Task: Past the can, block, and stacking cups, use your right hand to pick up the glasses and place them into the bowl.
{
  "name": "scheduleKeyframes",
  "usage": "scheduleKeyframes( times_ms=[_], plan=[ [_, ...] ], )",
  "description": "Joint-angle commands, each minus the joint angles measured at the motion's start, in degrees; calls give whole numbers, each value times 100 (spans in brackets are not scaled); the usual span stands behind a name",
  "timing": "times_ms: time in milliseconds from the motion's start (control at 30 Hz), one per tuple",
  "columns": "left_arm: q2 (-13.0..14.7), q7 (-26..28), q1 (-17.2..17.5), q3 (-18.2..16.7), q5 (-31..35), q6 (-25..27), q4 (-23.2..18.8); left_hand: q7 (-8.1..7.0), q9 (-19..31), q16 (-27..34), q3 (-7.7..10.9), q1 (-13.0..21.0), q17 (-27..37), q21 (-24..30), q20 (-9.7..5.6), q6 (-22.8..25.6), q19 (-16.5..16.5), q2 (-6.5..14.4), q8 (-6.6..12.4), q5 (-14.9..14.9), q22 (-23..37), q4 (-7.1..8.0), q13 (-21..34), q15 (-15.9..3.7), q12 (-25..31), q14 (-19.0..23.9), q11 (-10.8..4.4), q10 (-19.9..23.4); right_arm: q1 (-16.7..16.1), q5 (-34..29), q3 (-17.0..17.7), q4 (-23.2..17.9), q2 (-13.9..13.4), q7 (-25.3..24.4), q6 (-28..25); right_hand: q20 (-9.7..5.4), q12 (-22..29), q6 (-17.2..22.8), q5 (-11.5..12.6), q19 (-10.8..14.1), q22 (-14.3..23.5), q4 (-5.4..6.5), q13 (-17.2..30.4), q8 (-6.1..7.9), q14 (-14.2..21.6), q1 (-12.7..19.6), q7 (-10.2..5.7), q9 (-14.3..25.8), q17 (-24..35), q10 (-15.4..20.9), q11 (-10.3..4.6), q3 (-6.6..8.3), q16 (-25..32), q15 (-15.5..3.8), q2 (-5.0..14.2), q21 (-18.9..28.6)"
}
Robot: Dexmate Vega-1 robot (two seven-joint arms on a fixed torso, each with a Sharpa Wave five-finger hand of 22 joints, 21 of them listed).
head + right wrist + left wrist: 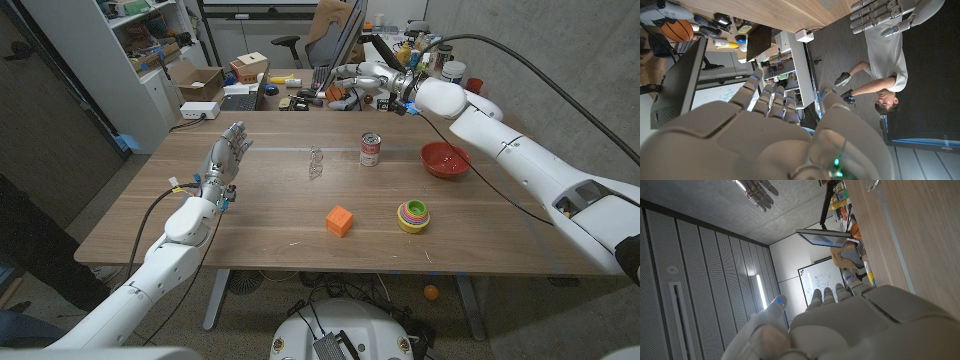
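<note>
Even, soft indoor light falls over the tabletop (pixel 260 200), bright enough for clear colour, and shadows beside the can (pixel 371 149) are faint. In the left wrist view a ceiling light strip (pixel 760 291) glares white. Both wrist views blur the near robot hand and bend straight lines at their edges.

On the wooden table (pixel 250 225): one pair of glasses (pixel 316 160), one red-and-white can (pixel 371 149), one red bowl (pixel 444 159), one orange block (pixel 339 220), one nested set of stacking cups (pixel 413 214). Two robot hands, left hand (pixel 226 153) and right hand (pixel 357 80). One person (pixel 879 75) upright beside the table, seen from the right wrist.
</note>
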Motion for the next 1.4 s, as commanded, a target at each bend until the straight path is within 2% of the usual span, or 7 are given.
scheduleKeyframes(
  times_ms=[33,467,867,1000,1067,1200,1400],
  plan=[
    [-24,-76,-32,-4,-56,-71,117,19,32,-1,35,31,18,6,6,20,16,662,-17,17,31,1,17,-10,-8,25,-4,43,587,-718,-473,603,415,-61,348,-45,-18,-28,-1,-19,24,-60,17,-29,-25,84,-22,35,29,-53,-20,25,-19,-27,-15,-19],
    [-51,-76,1,3,-51,-134,134,22,32,-10,33,29,19,-1,7,31,22,659,-23,18,31,2,18,-13,-17,35,-5,47,948,-1594,-826,600,521,-170,526,-208,-49,-243,22,-36,18,-164,22,-77,-97,271,-67,37,20,-181,-117,55,-42,-102,-98,-29],
    [-81,-55,102,-12,-58,-226,114,24,32,-16,31,27,20,-5,10,38,30,659,-28,19,32,4,19,-10,-22,43,-9,60,1264,-2641,-1173,376,558,-207,413,-343,-79,-453,62,-76,6,-244,32,-74,-268,643,66,42,15,-391,-153,202,-76,-251,-174,-54],
    [-75,-25,145,-30,-50,-241,82,22,33,-18,31,27,20,-7,9,40,32,659,-29,20,32,4,19,-14,-24,45,-8,59,1332,-3064,-1288,296,545,-333,383,-361,-94,-547,77,-103,2,-253,36,-80,-326,773,50,44,14,-496,-179,260,-83,-278,-208,-66],
    [-63,-9,172,-40,-39,-248,56,25,33,-20,30,27,20,-9,10,46,32,659,-28,20,32,4,19,-13,-25,46,-6,60,1384,-3580,-1429,192,510,-544,316,-375,-100,-604,84,-116,0,-256,38,-80,-372,860,33,46,14,-563,-227,299,-88,-293,-233,-71],
    [-43,18,204,-56,-29,-235,8,25,33,-22,29,26,20,-12,12,46,31,658,-31,20,32,4,19,-14,-27,47,-10,63,1439,-4138,-1585,122,494,-732,229,-389,-107,-778,93,-147,-2,-251,43,-91,-466,1042,-16,50,15,-728,-257,375,-89,-305,-318,-78],
    [-21,47,219,-66,-10,-203,-44,25,33,-26,27,25,21,-14,9,51,37,656,-32,21,33,5,19,-21,-29,50,-9,71,1498,-4711,-1752,108,487,-925,135,-398,-108,-907,97,-174,-3,-248,47,-102,-532,1150,-37,54,17,-827,-316,422,-92,-340,-366,-84]
  ],
)
